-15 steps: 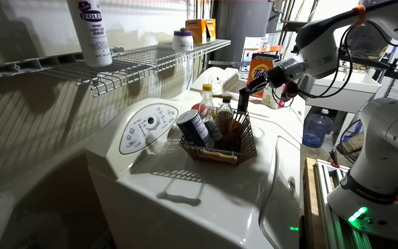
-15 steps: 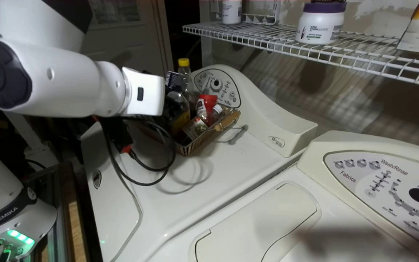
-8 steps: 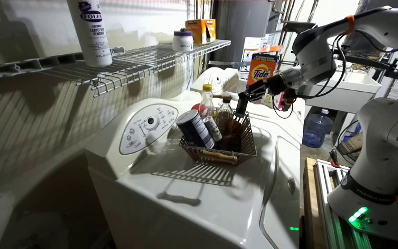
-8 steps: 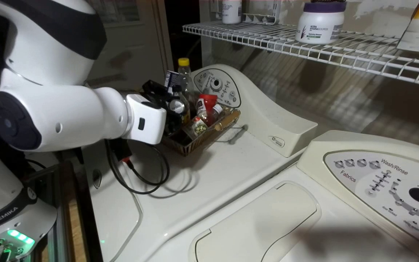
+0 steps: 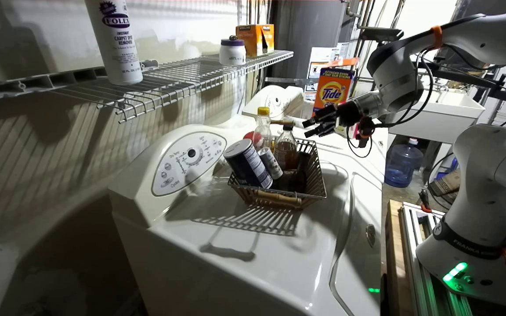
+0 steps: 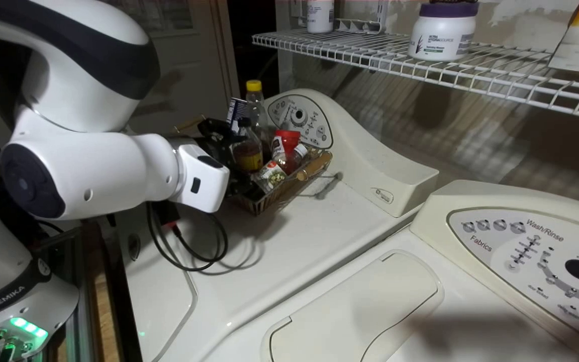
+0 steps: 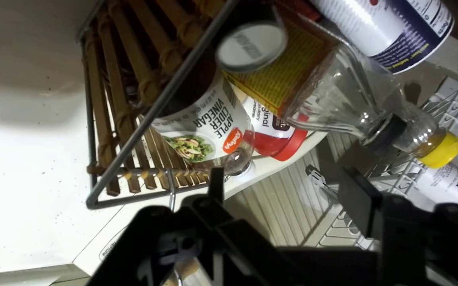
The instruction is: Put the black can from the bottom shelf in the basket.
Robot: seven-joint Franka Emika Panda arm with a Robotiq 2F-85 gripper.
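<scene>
Above the rim of the brown basket [image 5: 319, 177], my gripper [image 5: 306, 129] stands open with nothing between its fingers. In the wrist view the jaws of my gripper [image 7: 286, 188] are spread apart. The black can [image 7: 251, 47] turns its pale round end to the wrist camera, beside the vinegar bottle [image 7: 213, 119] and the amber bottle [image 7: 308, 63]. An exterior view shows the can as a dark shape [image 5: 302, 170] inside the basket, below the fingertips. Whether it has come to rest, I cannot tell. In an exterior view the white wrist [image 6: 201, 178] hides part of my gripper.
The basket stands on a white appliance [image 5: 253, 250] and also holds a dark blue canister [image 5: 246, 163] and a yellow-capped bottle [image 5: 263, 125]. A wire shelf [image 5: 200, 79] runs along the wall. Behind my gripper is a Tide box [image 5: 333, 91]. A cable loop [image 6: 194, 261] hangs from the wrist.
My gripper has opened and let go of the black can, which has dropped from the fingers into the basket. The wrist has also come down somewhat.
</scene>
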